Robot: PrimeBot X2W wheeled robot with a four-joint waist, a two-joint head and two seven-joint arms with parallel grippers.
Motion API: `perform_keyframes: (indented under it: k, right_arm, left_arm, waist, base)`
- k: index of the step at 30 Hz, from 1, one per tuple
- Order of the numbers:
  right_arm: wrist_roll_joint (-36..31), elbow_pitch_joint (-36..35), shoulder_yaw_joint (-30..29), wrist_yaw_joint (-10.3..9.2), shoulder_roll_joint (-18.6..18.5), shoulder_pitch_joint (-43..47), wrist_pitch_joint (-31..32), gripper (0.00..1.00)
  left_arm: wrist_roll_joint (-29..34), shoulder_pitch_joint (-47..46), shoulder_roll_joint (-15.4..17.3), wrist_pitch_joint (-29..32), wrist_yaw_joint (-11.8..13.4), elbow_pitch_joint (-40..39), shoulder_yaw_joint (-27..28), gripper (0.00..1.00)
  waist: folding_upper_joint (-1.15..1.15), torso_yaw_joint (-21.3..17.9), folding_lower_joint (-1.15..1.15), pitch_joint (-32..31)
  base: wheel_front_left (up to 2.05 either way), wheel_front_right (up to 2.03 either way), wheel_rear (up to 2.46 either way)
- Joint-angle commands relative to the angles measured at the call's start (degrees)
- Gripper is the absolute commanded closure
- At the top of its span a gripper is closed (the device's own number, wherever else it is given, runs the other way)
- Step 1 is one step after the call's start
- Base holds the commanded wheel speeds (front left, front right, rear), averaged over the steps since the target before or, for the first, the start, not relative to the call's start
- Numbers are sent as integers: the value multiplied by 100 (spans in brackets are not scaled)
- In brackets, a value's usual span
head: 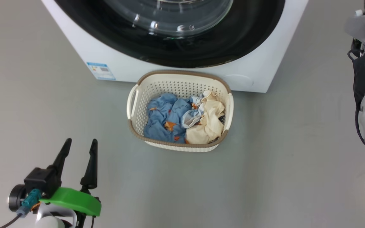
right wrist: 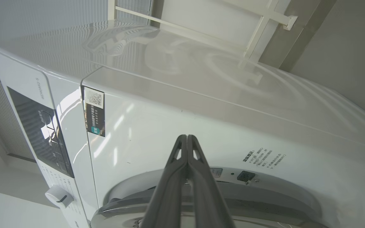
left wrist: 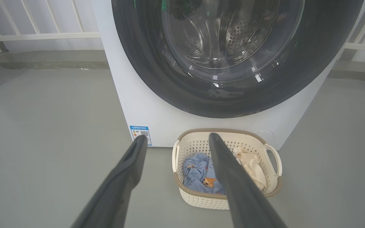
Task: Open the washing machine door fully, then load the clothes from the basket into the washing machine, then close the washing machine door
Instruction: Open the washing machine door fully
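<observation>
The washing machine (head: 258, 63) is white and boxy. Its glossy round black door (head: 169, 47), with a bulging glass centre, stands slightly ajar. A perforated cream basket (head: 182, 85) with a brown rim stands just before its base, holding crumpled clothes (head: 182, 118). The left tool (head: 81, 140) is spread and empty, well before the machine. The right tool (right wrist: 186, 139), fingers pressed together and empty, is at its upper front.

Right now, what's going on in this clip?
Nothing is being handled yet. The washing machine has its door slightly ajar, and the clothes lie in the basket on the floor before it. The left gripper hangs open, holding nothing. The right gripper, fingers pressed together, points at the machine's front beside the door rim.
</observation>
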Motion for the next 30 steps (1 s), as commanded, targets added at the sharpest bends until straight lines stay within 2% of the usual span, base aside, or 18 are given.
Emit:
perform_keyframes:
  k: [1, 8, 30]
  right_arm:
    - [-46, -40, 97, 9, 83, -286, 115, 100]
    - [-61, 205, 118, 9, 86, -557, 384, 100]
    - [-400, 802, 203, 9, -123, -1243, 639, 100]
  left_arm:
    - [-43, -178, 105, -60, -8, -112, 160, 0]
    - [-75, -249, 81, -60, -8, -137, 141, 0]
    - [-246, -411, -21, -60, -9, -183, 93, 0]
  waist:
    - [0, 147, 0, 153]
    - [0, 228, 0, 287]
    - [0, 434, 0, 824]
  base:
    - [0, 0, 0]
    - [0, 0, 0]
    - [0, 0, 0]
